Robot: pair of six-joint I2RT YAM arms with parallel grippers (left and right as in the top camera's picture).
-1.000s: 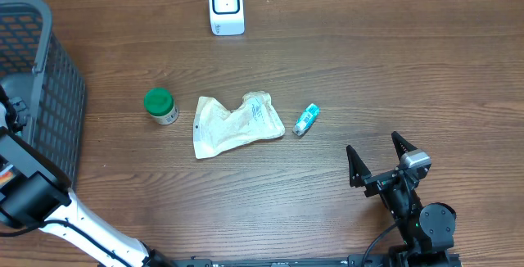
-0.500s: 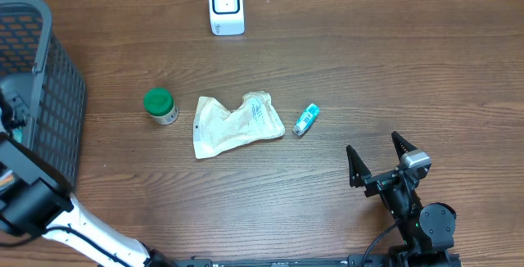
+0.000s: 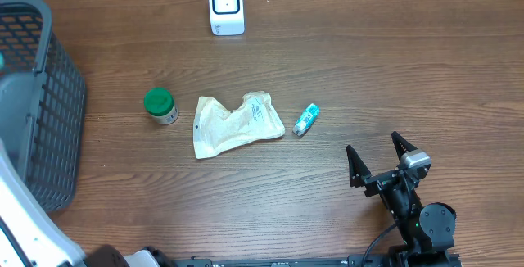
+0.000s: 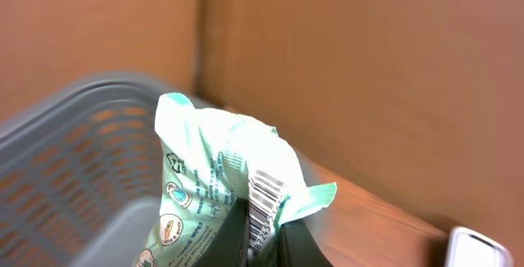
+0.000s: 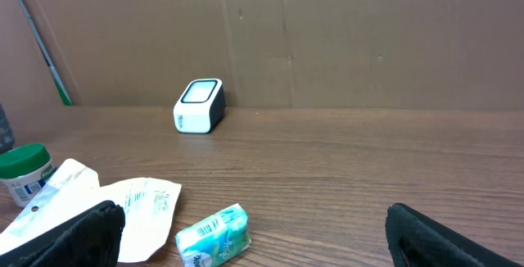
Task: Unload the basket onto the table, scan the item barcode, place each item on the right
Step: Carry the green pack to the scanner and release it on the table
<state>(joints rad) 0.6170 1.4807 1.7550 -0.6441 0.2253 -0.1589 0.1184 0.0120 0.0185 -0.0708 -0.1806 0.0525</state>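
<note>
Left claw [image 4: 264,239] grips the green packet [image 4: 214,169] over the basket [image 4: 65,132], right claw [image 3: 372,142] released; next, lay it down on the table.

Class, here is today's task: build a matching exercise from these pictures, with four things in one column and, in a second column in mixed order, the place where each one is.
Things
1. green-lidded jar
2. white scanner
3. grey basket
4. mint packet with barcode

Places
A. at the far edge of the table
B. pinched between the left fingers
C. just left of the crumpled pouch
D. at the table's left end

Pairs: 1-C, 2-A, 3-D, 4-B
</note>
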